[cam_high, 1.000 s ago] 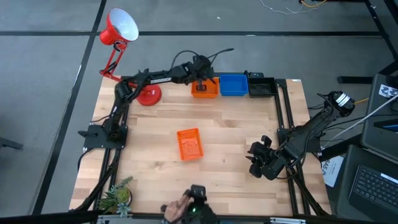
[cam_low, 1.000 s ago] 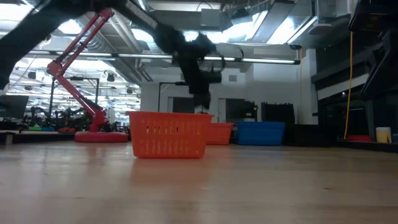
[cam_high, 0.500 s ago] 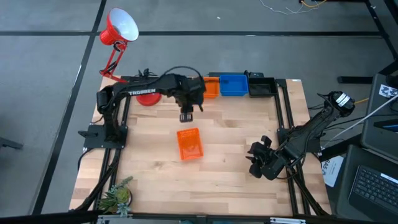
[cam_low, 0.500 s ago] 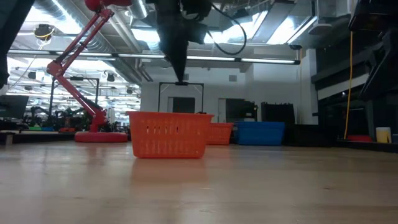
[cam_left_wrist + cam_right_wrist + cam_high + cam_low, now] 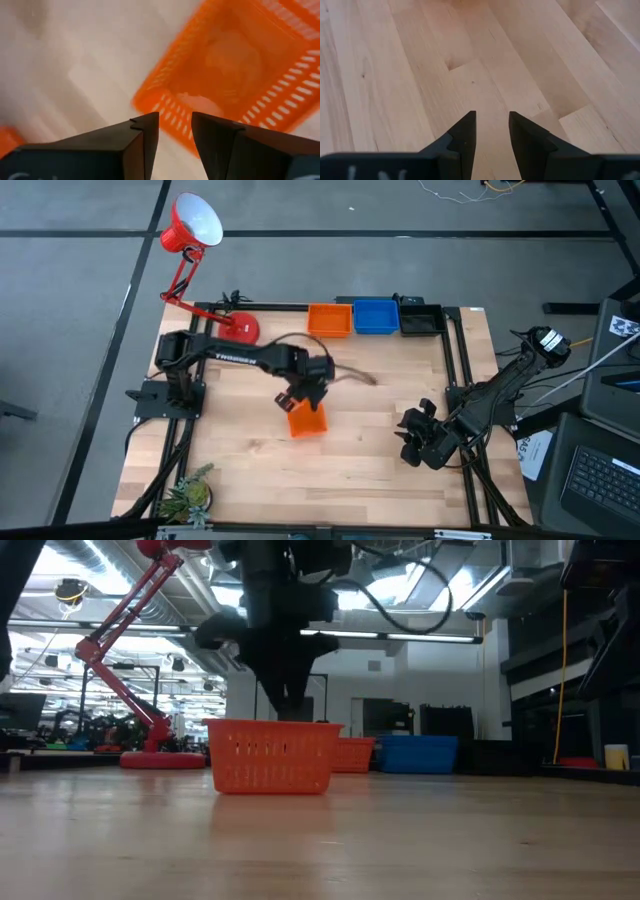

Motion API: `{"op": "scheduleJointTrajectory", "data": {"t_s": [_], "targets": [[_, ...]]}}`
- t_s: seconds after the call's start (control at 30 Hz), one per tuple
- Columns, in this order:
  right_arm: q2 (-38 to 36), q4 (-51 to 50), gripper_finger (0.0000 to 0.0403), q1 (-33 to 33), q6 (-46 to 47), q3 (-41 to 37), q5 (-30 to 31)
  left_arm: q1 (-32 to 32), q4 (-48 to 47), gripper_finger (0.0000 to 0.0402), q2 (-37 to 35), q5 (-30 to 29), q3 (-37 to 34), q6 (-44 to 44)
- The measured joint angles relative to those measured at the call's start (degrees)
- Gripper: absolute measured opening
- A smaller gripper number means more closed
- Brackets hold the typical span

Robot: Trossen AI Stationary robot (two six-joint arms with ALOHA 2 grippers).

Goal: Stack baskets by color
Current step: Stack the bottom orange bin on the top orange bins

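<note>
Now your left gripper (image 5: pixel 300 397) hangs right above the lone orange basket (image 5: pixel 307 420) mid-table, jaws spread and empty, over its end nearest the red lamp (image 5: pixel 196 222); its long axis runs toward the basket row (image 5: pixel 377 318). Earlier that gripper was at the row. Your right gripper (image 5: pixel 412 438) waits farther off.

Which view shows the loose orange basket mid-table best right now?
The low view: the loose orange basket stands whole, side-on. In the high view the left end effector covers part of it; the left wrist view crops and blurs it; the right wrist view shows only table.
</note>
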Motion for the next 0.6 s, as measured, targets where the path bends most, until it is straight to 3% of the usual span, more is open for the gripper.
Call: {"op": "scheduleJointTrajectory", "data": {"t_s": [0.17,0.3,0.43,0.6], "targets": [[0.00,0.00,0.0116,0.00,-0.03,0.00,0.00,-3.30,7.17,0.0108,-0.04,-4.40,-1.38,3.24],[0.00,-0.02,0.0116,0.00,-0.04,0.00,0.00,-4.57,5.86,0.0108,-0.04,-6.16,-1.44,1.82],[0.00,-0.11,0.0116,0.00,-0.07,0.00,0.00,-6.25,-3.71,0.0108,-1.17,-9.87,-0.99,-6.26],[0.02,-0.44,0.0116,0.00,-0.13,0.00,0.00,-9.47,-19.72,0.0108,-1.03,-9.84,-0.30,-15.41]]}}
